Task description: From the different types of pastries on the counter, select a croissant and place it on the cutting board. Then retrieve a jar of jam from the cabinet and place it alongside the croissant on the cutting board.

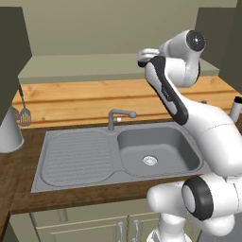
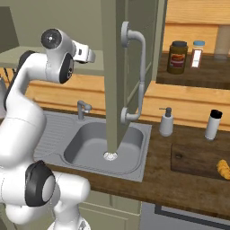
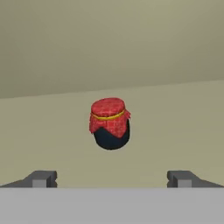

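A: Dark brown wood-grain table [image 2: 134, 179] runs along the wall, with a grey steel sink [image 1: 156, 153] set into it and a grey tap [image 1: 116, 117] at its back edge. What is on the right end?

B: A flat dark brown rectangular wooden cutting board [image 2: 193, 161] lies near the front right corner. A small golden-orange oblong croissant [image 2: 222, 170] rests on it, close to the board's right edge. Behind the board stand a grey soap dispenser [image 2: 166, 122] and a pale cylinder with a dark cap [image 2: 213, 125], both near the table's back edge.

A: And the jam?

B: A small squat dark jar of jam with a red chequered cloth cover and a yellow band [image 3: 110, 123] sits upright on a pale olive cabinet shelf [image 3: 48, 140], well in from the shelf's front edge. The hand view looks straight at it.

A: Does the white arm's two-finger gripper [image 3: 111, 178] have it?

B: No. The jaws stand spread as wide as they go, empty, with the jar centred between the two dark fingertips [image 3: 41, 178] but apart from both.

A: Anything else up high?

B: A grey-green cabinet door [image 2: 114, 72] hangs open over the sink. On the open shelf to the right stand a larger brown jar with a red label [image 2: 177, 57] and a white bottle with a blue cap [image 2: 196, 54].
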Motion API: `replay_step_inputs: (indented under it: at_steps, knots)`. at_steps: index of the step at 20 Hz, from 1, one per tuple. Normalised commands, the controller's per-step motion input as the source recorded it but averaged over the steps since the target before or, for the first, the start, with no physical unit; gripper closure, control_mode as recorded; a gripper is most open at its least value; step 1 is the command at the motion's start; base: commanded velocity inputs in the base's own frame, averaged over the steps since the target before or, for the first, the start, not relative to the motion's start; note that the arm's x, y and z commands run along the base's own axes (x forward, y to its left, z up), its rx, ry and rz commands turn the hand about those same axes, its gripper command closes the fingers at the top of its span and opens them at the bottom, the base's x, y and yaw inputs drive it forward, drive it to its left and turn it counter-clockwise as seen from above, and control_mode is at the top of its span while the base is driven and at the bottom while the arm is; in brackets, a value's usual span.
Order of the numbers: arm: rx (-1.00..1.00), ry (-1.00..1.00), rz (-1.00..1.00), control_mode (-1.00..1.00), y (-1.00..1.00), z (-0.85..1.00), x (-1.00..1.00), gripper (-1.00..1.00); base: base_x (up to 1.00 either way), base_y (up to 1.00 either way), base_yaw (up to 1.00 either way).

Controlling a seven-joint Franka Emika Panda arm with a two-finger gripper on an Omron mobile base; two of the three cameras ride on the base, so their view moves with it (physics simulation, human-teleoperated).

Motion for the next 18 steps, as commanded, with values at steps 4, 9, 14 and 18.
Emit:
replay_step_inputs:
  at_steps: [4, 9, 14, 18]
  knots:
    - [0.0, 0.11, 0.0, -1.0, 0.02, 0.0, 0.3, -1.0, 0.0, 0.0, 0.0]
    - [0.0, 0.1, 0.0, -1.0, 0.02, 0.03, 0.35, -1.0, 0.0, 0.0, 0.0]
    - [0.0, 0.03, 0.0, -1.0, 0.13, 0.0, 0.08, -1.0, 0.0, 0.0, 0.0]
    - [0.0, 0.0, 0.0, -1.0, 0.04, 0.0, 0.28, -1.0, 0.0, 0.0, 0.0]
